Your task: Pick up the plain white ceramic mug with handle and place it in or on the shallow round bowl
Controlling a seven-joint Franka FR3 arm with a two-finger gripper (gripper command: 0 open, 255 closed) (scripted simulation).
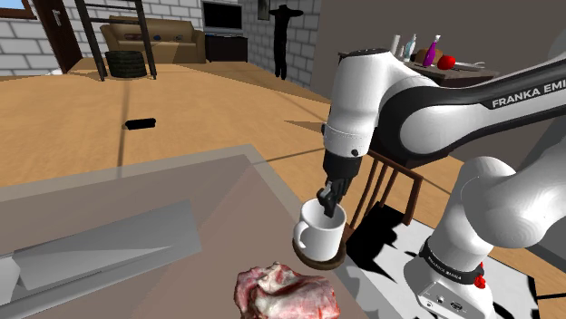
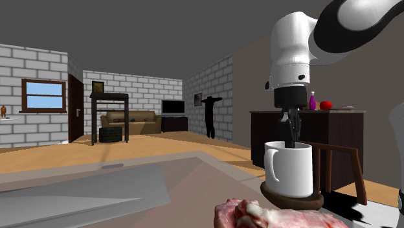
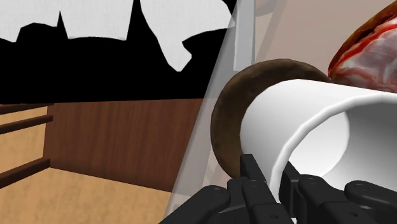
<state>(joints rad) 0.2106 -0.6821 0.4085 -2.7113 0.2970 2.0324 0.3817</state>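
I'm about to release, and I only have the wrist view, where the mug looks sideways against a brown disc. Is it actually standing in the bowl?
Observer: Yes. In the shoulder view the white mug stands upright with its base in the brown bowl.
Operator: Where's the handle?
Observer: The handle points to the second exterior view's left. The gripper clasps the rim on the other side.
Operator: And that red thing nearby?
Observer: A pink-red lump lies on the table beside the bowl, toward the shoulder view's lower left, not under the mug.
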